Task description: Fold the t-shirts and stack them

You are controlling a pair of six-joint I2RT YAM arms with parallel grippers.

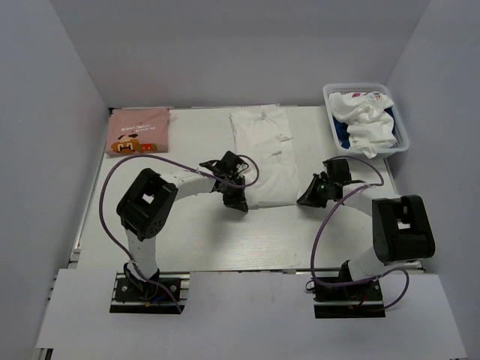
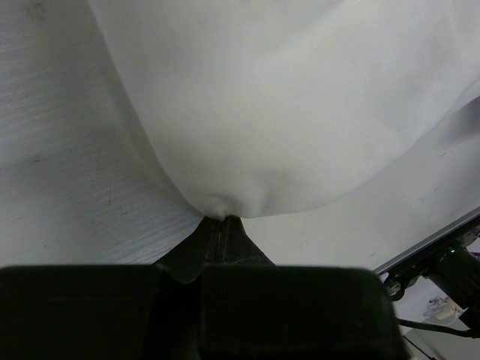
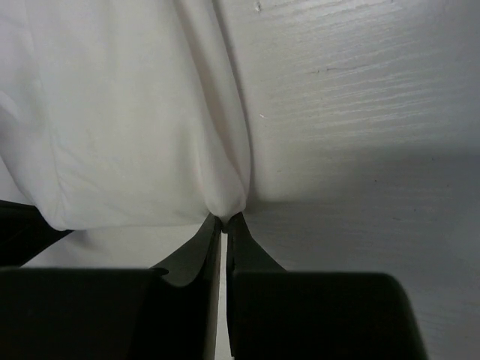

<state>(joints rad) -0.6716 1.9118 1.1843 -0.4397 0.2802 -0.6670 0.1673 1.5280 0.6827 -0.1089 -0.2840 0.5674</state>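
On the worktop (image 1: 195,236), the left tee (image 1: 139,133) lies far left. The middle tee (image 1: 262,150) lies centre, with the left gripper (image 1: 241,203) and right gripper (image 1: 303,200) at its near corners. Other tees (image 1: 364,120) lie in the basket (image 1: 406,139), far right.

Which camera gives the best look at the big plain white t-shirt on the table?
The top external view: the large plain white cloth t-shirt shows almost whole. The wrist views show only edges pinched by the left gripper and right gripper.

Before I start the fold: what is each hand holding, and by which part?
Both hold the plain white t-shirt: the left hand pinches its near-left corner, the right hand its near-right corner.
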